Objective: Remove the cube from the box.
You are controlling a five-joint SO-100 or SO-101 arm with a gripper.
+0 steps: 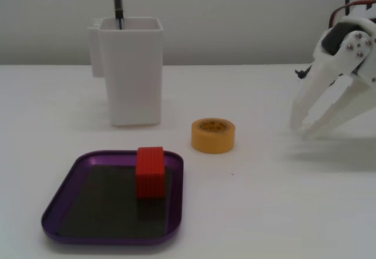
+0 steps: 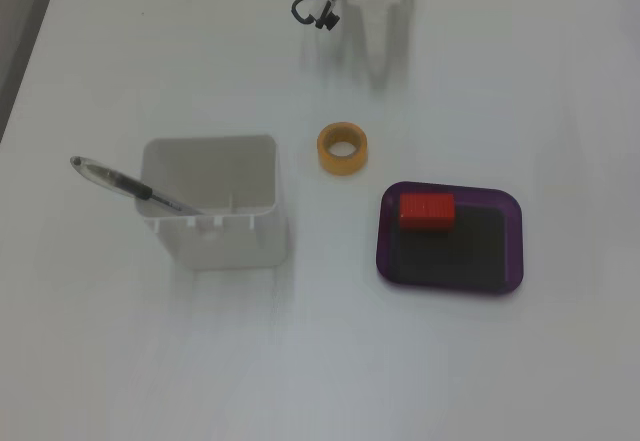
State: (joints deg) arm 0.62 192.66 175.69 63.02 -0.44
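Observation:
The red ribbed cube (image 1: 150, 174) stands inside the shallow purple box (image 1: 56, 207), on its dark floor close to the far rim. In the other fixed view the cube (image 2: 427, 211) lies in the upper left part of the box (image 2: 517, 246). My white gripper (image 1: 301, 128) hangs at the right with its fingertips together just above the table, well apart from the box and holding nothing. From above, the gripper (image 2: 378, 59) is at the top middle, beyond the tape roll.
A yellow tape roll (image 1: 212, 141) lies between gripper and box; from above the roll (image 2: 325, 149) is left of the box. A tall white square container (image 1: 132, 77) with a pen (image 2: 120, 183) in it stands behind the box.

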